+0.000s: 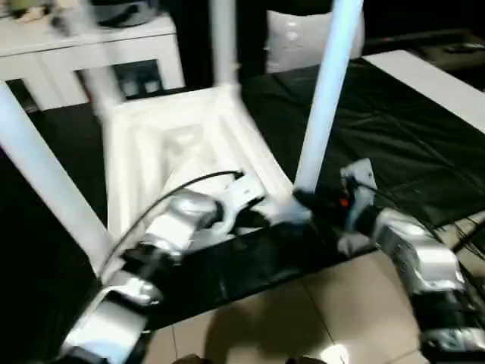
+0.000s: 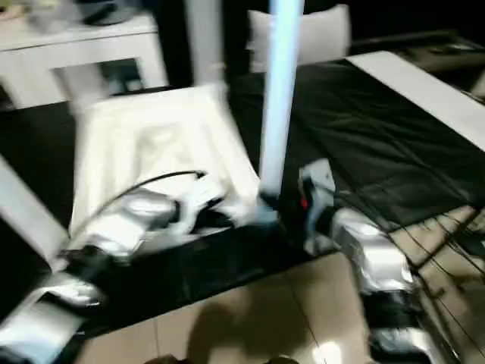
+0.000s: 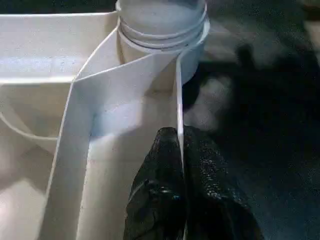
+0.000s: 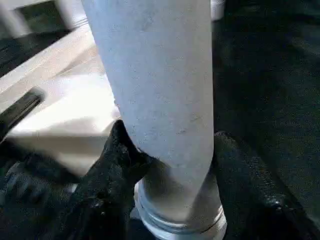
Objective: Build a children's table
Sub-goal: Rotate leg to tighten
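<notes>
The children's table lies upside down on a black mat; its white top [image 1: 174, 152] shows the ribbed underside. White legs rise from its corners, one at the near left [image 1: 45, 174] and two at the back [image 1: 223, 38]. My left gripper [image 3: 181, 150] is shut on the top's thin near rim [image 3: 177, 90], close to the near right corner socket [image 3: 160, 25]. My right gripper [image 4: 170, 155] is closed around the upright leg [image 1: 326, 98] just above its threaded base, one black finger [image 4: 115, 155] pressed to each side.
A white cabinet [image 1: 83, 45] stands at the back left and a white cushion [image 1: 292, 38] behind the table. A white board [image 1: 432, 76] lies on the black mat [image 1: 394, 136] at the right. Tiled floor [image 1: 288, 318] runs along the front, with cables [image 1: 470, 235] at the right.
</notes>
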Motion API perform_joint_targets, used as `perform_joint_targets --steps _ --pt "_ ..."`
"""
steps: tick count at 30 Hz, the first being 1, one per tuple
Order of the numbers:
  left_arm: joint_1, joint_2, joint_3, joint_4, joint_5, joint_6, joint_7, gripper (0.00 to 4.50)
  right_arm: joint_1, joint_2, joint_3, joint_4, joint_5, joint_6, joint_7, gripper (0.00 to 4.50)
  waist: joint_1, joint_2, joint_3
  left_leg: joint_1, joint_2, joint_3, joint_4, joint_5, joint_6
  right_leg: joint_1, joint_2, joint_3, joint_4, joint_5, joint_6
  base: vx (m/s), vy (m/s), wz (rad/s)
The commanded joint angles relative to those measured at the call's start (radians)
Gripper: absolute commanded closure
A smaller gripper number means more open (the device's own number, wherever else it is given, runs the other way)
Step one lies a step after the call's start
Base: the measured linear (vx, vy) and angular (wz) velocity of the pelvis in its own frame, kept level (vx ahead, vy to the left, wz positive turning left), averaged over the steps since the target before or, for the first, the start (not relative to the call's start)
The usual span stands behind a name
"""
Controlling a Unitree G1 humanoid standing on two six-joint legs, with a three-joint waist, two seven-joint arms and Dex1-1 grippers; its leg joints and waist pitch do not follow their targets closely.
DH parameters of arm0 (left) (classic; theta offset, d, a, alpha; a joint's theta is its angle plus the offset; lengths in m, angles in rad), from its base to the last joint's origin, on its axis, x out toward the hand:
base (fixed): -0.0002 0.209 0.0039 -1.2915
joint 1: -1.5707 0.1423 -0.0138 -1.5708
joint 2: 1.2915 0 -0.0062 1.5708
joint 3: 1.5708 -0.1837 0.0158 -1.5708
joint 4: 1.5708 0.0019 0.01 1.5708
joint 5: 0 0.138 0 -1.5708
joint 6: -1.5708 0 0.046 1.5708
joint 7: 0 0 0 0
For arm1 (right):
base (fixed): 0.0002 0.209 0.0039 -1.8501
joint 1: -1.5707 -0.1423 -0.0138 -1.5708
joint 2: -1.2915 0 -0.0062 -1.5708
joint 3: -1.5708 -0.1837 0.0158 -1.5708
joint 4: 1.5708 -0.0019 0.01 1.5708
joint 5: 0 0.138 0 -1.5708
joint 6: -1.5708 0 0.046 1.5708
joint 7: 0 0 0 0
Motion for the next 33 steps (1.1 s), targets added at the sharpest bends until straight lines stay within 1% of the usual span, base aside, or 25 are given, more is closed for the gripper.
perform_joint_targets --steps 1,2,4,5,6,7,8,11,13,14,15,16,18,19,20,21,22,23,25,26,27,28,31,32,33 --pt "-0.047 -0.067 0.019 -0.019 -0.039 0.007 0.057 4.50 -0.022 0.069 0.039 0.074 -0.005 -0.015 -0.066 2.56 0.010 -0.021 -0.066 0.013 0.039 -0.031 -0.070 -0.285 0.035 0.040 -0.062 0.033 -0.103 -0.452 -0.151 0.000 0.000 0.00" --pt "-0.046 -0.082 0.022 -0.029 -0.037 0.011 0.071 4.50 -0.030 0.081 0.030 0.093 -0.012 -0.056 -0.072 2.56 0.011 -0.017 -0.066 0.014 0.040 -0.030 -0.069 -0.280 0.036 0.038 -0.062 0.033 -0.103 -0.434 -0.157 0.000 0.000 0.00" --pt "-0.038 -0.086 0.014 -0.046 -0.032 0.018 0.066 4.50 -0.030 0.091 0.021 0.089 -0.013 -0.056 -0.080 2.00 0.012 -0.018 -0.070 0.008 0.044 -0.031 -0.072 -0.251 0.052 0.045 -0.058 0.033 -0.092 -0.350 -0.176 0.000 0.000 0.00" --pt "-0.034 -0.083 0.008 -0.052 -0.028 0.015 0.060 4.50 -0.027 0.091 0.021 0.082 -0.013 -0.056 -0.077 1.87 0.013 -0.017 -0.072 0.009 0.046 -0.031 -0.072 -0.244 0.056 0.046 -0.058 0.034 -0.089 -0.326 -0.183 0.000 0.000 0.00" --pt "-0.031 -0.072 -0.003 -0.056 -0.021 -0.003 0.048 4.50 -0.017 0.085 0.022 0.064 -0.009 -0.054 -0.058 1.85 0.013 -0.013 -0.074 0.008 0.047 -0.030 -0.071 -0.226 0.065 0.047 -0.057 0.035 -0.084 -0.274 -0.198 0.000 0.000 0.00" --pt "-0.029 -0.064 -0.008 -0.055 -0.018 -0.013 0.039 4.50 -0.008 0.076 0.022 0.050 -0.005 -0.062 -0.040 1.76 0.015 -0.013 -0.074 0.010 0.047 -0.029 -0.070 -0.222 0.070 0.046 -0.057 0.036 -0.083 -0.257 -0.205 0.000 0.000 0.00" --pt "-0.029 -0.057 -0.011 -0.054 -0.015 -0.022 0.034 4.50 0.001 0.067 0.021 0.037 0.001 -0.074 -0.023 1.52 0.019 -0.015 -0.075 0.008 0.046 -0.027 -0.066 -0.200 0.082 0.049 -0.059 0.037 -0.078 -0.218 -0.221 0.000 0.000 0.00" --pt "-0.026 -0.042 -0.021 -0.053 -0.015 -0.054 0.012 4.50 0.017 0.046 0.014 0.013 0.015 -0.085 0.010 1.31 0.026 -0.015 -0.077 0.007 0.047 -0.026 -0.064 -0.180 0.096 0.053 -0.061 0.037 -0.074 -0.193 -0.223 0.000 0.000 0.00" --pt "-0.019 -0.020 -0.029 -0.057 -0.020 -0.080 -0.030 4.50 0.041 0.005 0.009 -0.024 0.041 -0.087 0.077 1.19 0.031 -0.016 -0.076 0.005 0.047 -0.026 -0.064 -0.166 0.104 0.055 -0.061 0.037 -0.074 -0.185 -0.225 0.000 0.000 0.00" --pt "-0.016 -0.007 -0.035 -0.056 -0.018 -0.092 -0.049 4.50 0.055 -0.023 0.011 -0.043 0.050 -0.090 0.117 0.99 0.039 -0.017 -0.075 0.006 0.048 -0.025 -0.063 -0.171 0.110 0.056 -0.063 0.038 -0.076 -0.196 -0.222 0.000 0.000 0.00" --pt "-0.015 0.007 -0.043 -0.049 -0.012 -0.111 -0.068 4.50 0.068 -0.049 0.013 -0.060 0.059 -0.091 0.156 0.99 0.039 -0.017 -0.075 0.006 0.048 -0.025 -0.063 -0.171 0.110 0.056 -0.063 0.038 -0.076 -0.196 -0.222 0.000 0.000 0.00" --pt "-0.013 0.036 -0.061 -0.037 -0.003 -0.148 -0.110 4.50 0.091 -0.103 0.018 -0.095 0.079 -0.077 0.236 0.93 0.042 -0.008 -0.073 0.011 0.051 -0.026 -0.066 -0.207 0.103 0.053 -0.058 0.037 -0.083 -0.224 -0.213 0.000 0.000 0.00" --pt "-0.013 0.045 -0.066 -0.034 -0.002 -0.160 -0.123 4.50 0.098 -0.120 0.021 -0.105 0.084 -0.071 0.262 0.80 0.050 -0.012 -0.072 0.012 0.052 -0.025 -0.066 -0.212 0.101 0.053 -0.060 0.038 -0.081 -0.236 -0.213 0.000 0.000 0.00" --pt "-0.010 0.071 -0.079 -0.029 -0.005 -0.203 -0.175 4.50 0.119 -0.174 0.041 -0.131 0.087 -0.060 0.336 0.60 0.059 -0.009 -0.072 0.013 0.053 -0.026 -0.067 -0.215 0.094 0.051 -0.062 0.038 -0.084 -0.272 -0.202 0.000 0.000 0.00" --pt "-0.008 0.091 -0.091 -0.027 -0.004 -0.238 -0.212 4.50 0.129 -0.207 0.052 -0.142 0.090 -0.051 0.381 0.60 0.063 -0.009 -0.072 0.015 0.054 -0.026 -0.067 -0.217 0.090 0.049 -0.061 0.038 -0.083 -0.278 -0.199 0.000 0.000 0.00" --pt "-0.008 0.091 -0.091 -0.027 -0.004 -0.239 -0.212 4.50 0.129 -0.207 0.052 -0.142 0.090 -0.051 0.381 0.60 0.064 -0.008 -0.070 0.016 0.056 -0.025 -0.069 -0.230 0.086 0.048 -0.060 0.039 -0.084 -0.294 -0.195 0.000 0.000 0.00" --pt "-0.005 0.115 -0.106 -0.023 -0.003 -0.293 -0.261 4.50 0.137 -0.245 0.064 -0.149 0.091 -0.046 0.430 0.60 0.067 -0.011 -0.070 0.013 0.056 -0.027 -0.070 -0.234 0.082 0.049 -0.061 0.038 -0.083 -0.301 -0.193 0.000 0.000 0.00" --pt "-0.003 0.133 -0.119 -0.026 -0.001 -0.314 -0.299 4.50 0.134 -0.262 0.065 -0.145 0.090 -0.056 0.452 0.60 0.070 -0.011 -0.071 0.013 0.057 -0.027 -0.070 -0.233 0.078 0.049 -0.063 0.038 -0.082 -0.306 -0.188 0.000 0.000 0.00" --pt "-0.002 0.144 -0.128 -0.028 0.000 -0.324 -0.323 4.50 0.132 -0.272 0.065 -0.142 0.089 -0.064 0.465 0.60 0.071 -0.008 -0.071 0.014 0.059 -0.028 -0.070 -0.230 0.074 0.046 -0.064 0.039 -0.079 -0.298 -0.192 0.000 0.000 0.00" --pt "-0.002 0.144 -0.128 -0.028 0.000 -0.324 -0.323 4.50 0.132 -0.272 0.065 -0.142 0.089 -0.064 0.465 0.60 0.071 -0.010 -0.071 0.013 0.058 -0.026 -0.069 -0.225 0.072 0.046 -0.064 0.040 -0.078 -0.284 -0.199 0.000 0.000 0.00" --pt "-0.003 0.177 -0.159 -0.025 0.007 -0.378 -0.397 4.50 0.125 -0.304 0.073 -0.136 0.107 -0.066 0.538 0.60 0.074 -0.015 -0.072 0.014 0.057 -0.025 -0.068 -0.222 0.074 0.045 -0.065 0.040 -0.079 -0.282 -0.202 0.000 0.000 0.00" --pt "-0.003 0.192 -0.174 -0.025 0.011 -0.405 -0.430 4.50 0.124 -0.319 0.083 -0.136 0.116 -0.066 0.582 0.76 0.081 -0.014 -0.073 0.016 0.059 -0.025 -0.068 -0.224 0.081 0.046 -0.065 0.040 -0.078 -0.287 -0.201 0.000 0.000 0.00" --pt "-0.003 0.216 -0.201 -0.024 0.020 -0.445 -0.486 4.50 0.122 -0.344 0.111 -0.135 0.130 -0.050 0.653 0.87 0.091 -0.014 -0.074 0.015 0.063 -0.023 -0.065 -0.197 0.088 0.044 -0.065 0.042 -0.070 -0.247 -0.213 0.000 0.000 0.00" --pt "-0.005 0.220 -0.205 -0.020 0.020 -0.458 -0.497 4.50 0.120 -0.348 0.117 -0.134 0.133 -0.047 0.670 1.06 0.091 -0.018 -0.073 0.014 0.062 -0.023 -0.065 -0.193 0.090 0.044 -0.066 0.042 -0.069 -0.244 -0.215 0.000 0.000 0.00" --pt "-0.004 0.227 -0.211 -0.023 0.013 -0.472 -0.528 4.50 0.117 -0.355 0.133 -0.131 0.136 -0.046 0.709 1.06 0.094 -0.017 -0.074 0.014 0.062 -0.023 -0.065 -0.192 0.090 0.044 -0.067 0.042 -0.068 -0.245 -0.217 0.000 0.000 0.00"
